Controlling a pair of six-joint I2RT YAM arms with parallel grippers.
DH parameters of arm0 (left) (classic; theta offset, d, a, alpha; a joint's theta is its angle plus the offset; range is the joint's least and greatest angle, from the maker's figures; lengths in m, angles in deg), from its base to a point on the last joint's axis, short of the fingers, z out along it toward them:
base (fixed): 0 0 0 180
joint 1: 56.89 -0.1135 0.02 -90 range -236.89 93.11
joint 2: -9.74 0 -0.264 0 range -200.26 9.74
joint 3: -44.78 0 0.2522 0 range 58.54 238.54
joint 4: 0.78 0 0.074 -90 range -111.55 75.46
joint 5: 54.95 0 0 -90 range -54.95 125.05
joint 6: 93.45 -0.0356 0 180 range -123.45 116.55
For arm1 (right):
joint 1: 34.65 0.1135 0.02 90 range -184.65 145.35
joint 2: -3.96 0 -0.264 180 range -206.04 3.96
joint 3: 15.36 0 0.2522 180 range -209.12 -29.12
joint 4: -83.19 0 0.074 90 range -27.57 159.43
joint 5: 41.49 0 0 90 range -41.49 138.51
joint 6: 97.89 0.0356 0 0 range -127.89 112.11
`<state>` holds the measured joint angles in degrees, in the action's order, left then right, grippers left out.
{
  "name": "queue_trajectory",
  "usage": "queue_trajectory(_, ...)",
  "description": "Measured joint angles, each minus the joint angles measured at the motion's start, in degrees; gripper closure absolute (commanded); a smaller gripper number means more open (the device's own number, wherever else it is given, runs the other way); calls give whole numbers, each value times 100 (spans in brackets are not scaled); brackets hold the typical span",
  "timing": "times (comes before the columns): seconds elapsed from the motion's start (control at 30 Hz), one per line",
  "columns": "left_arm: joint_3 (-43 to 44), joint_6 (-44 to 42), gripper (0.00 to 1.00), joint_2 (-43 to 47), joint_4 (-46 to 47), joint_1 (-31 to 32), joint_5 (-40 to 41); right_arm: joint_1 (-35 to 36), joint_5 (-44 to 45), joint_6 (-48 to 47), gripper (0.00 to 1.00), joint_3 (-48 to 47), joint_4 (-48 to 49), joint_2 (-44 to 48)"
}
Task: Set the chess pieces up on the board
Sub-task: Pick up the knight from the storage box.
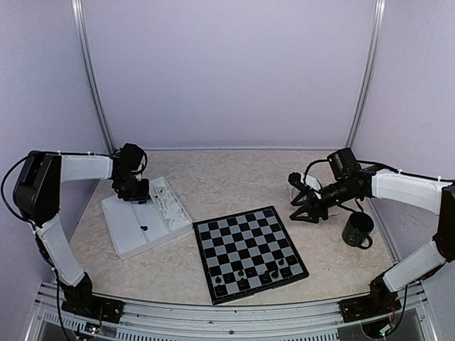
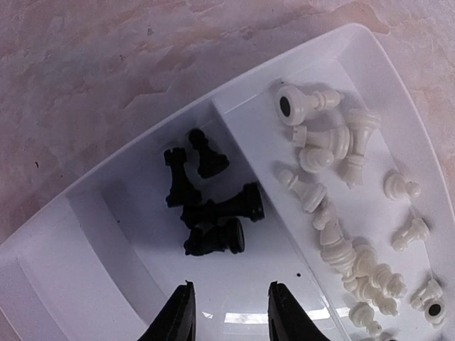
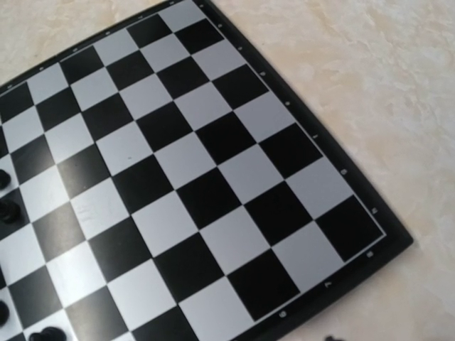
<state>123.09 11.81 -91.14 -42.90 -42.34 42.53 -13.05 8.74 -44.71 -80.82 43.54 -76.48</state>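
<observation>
The board lies mid-table with several black chess pieces on its near rows; some show at the left edge of the right wrist view. In the white tray, a heap of black pieces lies in one compartment and white pieces in the one beside it. My left gripper hangs open just short of the black heap, with nothing between its fingers. My right gripper hovers past the board's right corner, open and empty. Its fingers are out of the right wrist view.
A dark green mug stands right of the board, close to my right arm. One lone black piece lies in the tray's middle compartment. A raised divider separates the black heap from the white pieces.
</observation>
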Motion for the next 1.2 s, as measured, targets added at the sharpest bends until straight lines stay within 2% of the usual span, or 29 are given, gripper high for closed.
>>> queue_trajectory(0.2,472,-131,63,-584,61,-76,76,74,7,-31,43,-2,-15,0)
queue_trajectory(0.37,535,-262,64,-940,94,-164,103,157,68,-61,43,-15,-46,-2)
queue_trajectory(0.57,640,-387,76,-1069,173,-173,186,267,155,-85,43,-26,-57,-4)
queue_trajectory(0.7,525,-422,78,-988,243,-131,223,273,181,-87,43,-26,-61,-4)
queue_trajectory(0.9,76,-374,78,-396,-101,240,271,278,188,-83,43,-33,-63,-74)
queue_trajectory(1.2,-146,61,76,1357,-415,1198,-28,444,190,-59,43,-332,-125,-188)
